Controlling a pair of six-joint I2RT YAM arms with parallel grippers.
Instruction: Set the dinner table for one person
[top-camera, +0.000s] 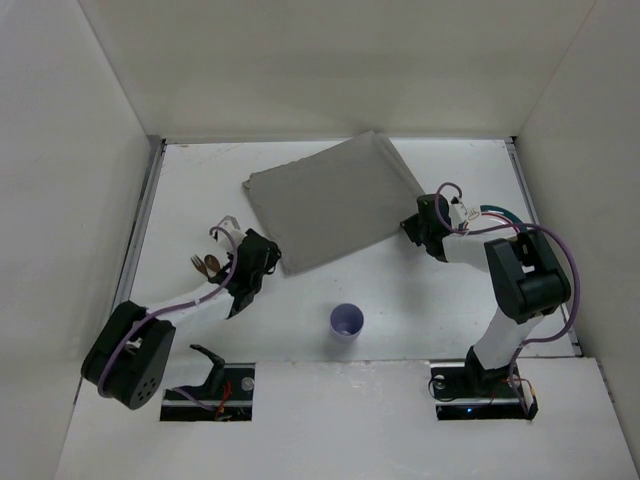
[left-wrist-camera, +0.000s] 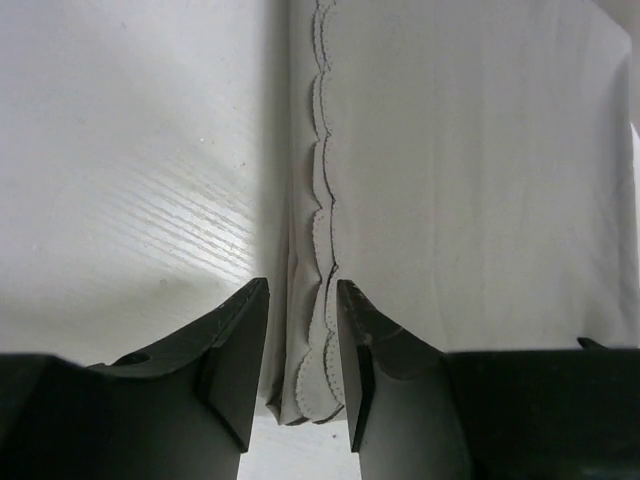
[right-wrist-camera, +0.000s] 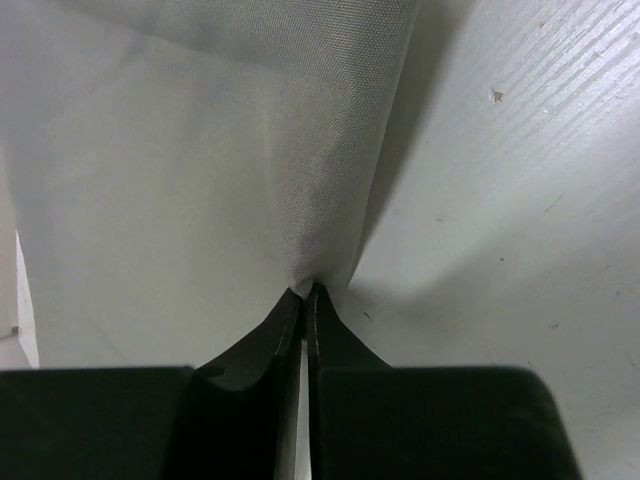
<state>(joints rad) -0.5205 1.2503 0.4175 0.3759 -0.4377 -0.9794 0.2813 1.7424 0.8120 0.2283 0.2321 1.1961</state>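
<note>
The grey cloth placemat (top-camera: 335, 200) lies askew on the far middle of the white dinner table (top-camera: 420, 300). My right gripper (top-camera: 420, 232) is shut on the placemat's right corner. In the right wrist view its tips (right-wrist-camera: 305, 290) pinch the cloth (right-wrist-camera: 200, 180), which rises in a fold. My left gripper (top-camera: 262, 255) is at the placemat's near-left corner. In the left wrist view its jaws (left-wrist-camera: 302, 285) stand slightly apart, with the bunched scalloped edge of the placemat (left-wrist-camera: 470, 180) between them.
A purple cup (top-camera: 347, 321) stands upright near the front middle of the table. A fork and spoon (top-camera: 205, 263) lie just left of my left gripper. Metal rails (top-camera: 143, 220) run along the table's sides, with white walls around.
</note>
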